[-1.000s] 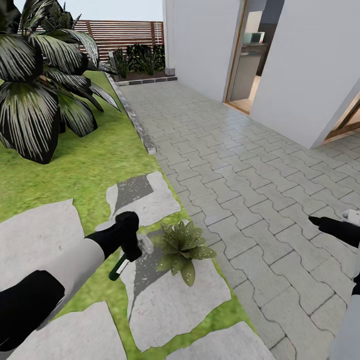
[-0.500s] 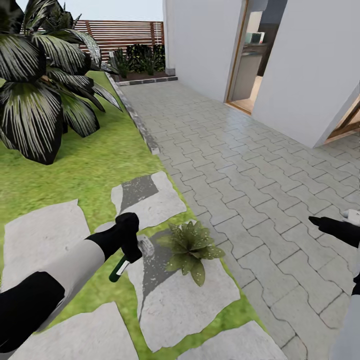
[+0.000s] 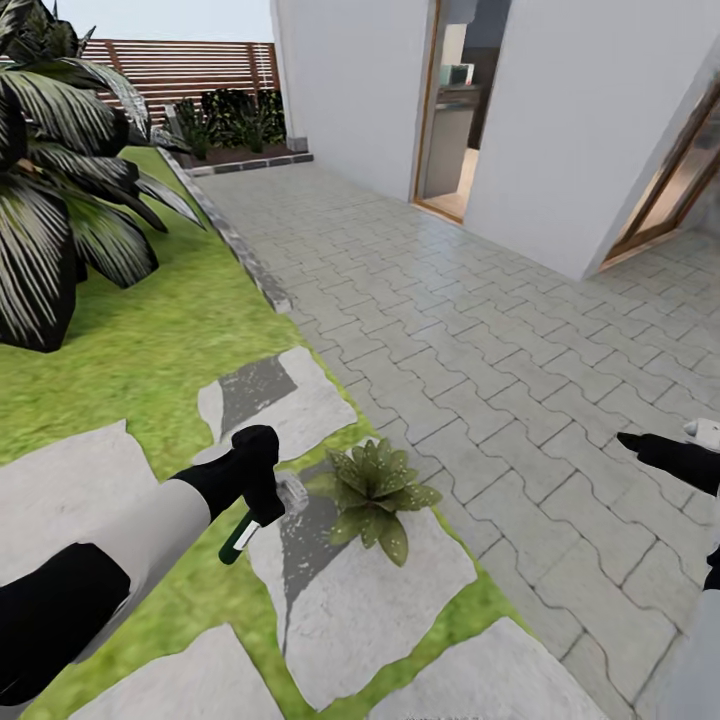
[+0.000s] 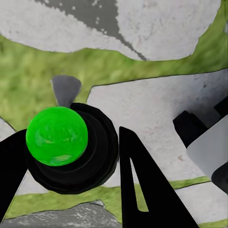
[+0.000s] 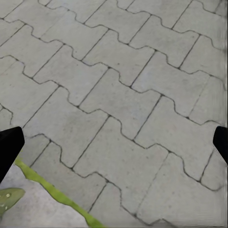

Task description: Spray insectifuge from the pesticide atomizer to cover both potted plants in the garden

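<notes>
Grey interlocking paving (image 3: 480, 330) is stretching from the white house wall (image 3: 350, 90) down to a lawn (image 3: 170, 330) set with pale stepping stones (image 3: 370, 590), under daylight.

Low in the head view, at about 8 o'clock from the picture's middle, the pesticide atomizer (image 3: 243, 538) is sitting tilted in the left pincer (image 3: 262, 490), its dark green body sticking out below the black fingers and its whitish spray head (image 3: 291, 492) pointing toward 3 o'clock. In the left wrist view the bottle's bright green end (image 4: 57, 136) is showing round inside a black collar, with the black fingers (image 4: 142, 185) clamping on either side of it.

Just beside the spray head, at its 3 o'clock, one potted plant (image 3: 375, 490) is spreading its light-green pointed leaves over the edge of a stepping stone, near the line where lawn meets paving.

At the head view's 3 o'clock edge the right pincer (image 3: 660, 448) is hovering over the paving, and in the right wrist view its dark fingertips (image 5: 9, 147) are standing wide apart, gripping nothing.

Farther out, toward 10 o'clock, a dark-leaved palm (image 3: 60, 200) is rising from the lawn, with a brown slatted fence (image 3: 180, 70) and bushes (image 3: 235, 115) behind it.
</notes>
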Robot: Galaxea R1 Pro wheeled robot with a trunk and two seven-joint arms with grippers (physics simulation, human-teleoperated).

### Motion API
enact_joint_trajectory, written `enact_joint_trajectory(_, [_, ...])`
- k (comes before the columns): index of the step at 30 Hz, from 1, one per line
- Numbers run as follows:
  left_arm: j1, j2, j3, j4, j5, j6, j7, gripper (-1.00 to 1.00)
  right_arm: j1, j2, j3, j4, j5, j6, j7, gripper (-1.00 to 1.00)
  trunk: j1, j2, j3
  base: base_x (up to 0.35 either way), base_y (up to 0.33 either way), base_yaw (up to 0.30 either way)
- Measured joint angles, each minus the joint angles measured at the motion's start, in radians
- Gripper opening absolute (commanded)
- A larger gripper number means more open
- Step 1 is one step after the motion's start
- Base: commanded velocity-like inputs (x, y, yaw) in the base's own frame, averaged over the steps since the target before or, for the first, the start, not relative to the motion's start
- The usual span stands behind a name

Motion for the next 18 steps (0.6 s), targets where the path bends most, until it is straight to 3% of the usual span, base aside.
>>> enact_joint_trajectory(7, [0.000,0.001,0.004,0.000,0.000,0.001,0.000,-1.00,0.000,0.000,0.000,0.000,0.000,0.000,0.000,1.00,0.000,0.000,0.000,0.084,0.054,-0.133])
enact_joint_trajectory(18, [-0.001,0.003,0.002,0.000,0.000,0.001,0.000,-1.00,0.000,0.000,0.000,0.001,0.000,0.000,0.000,1.00,0.000,0.000,0.000,0.209,0.252,-0.018])
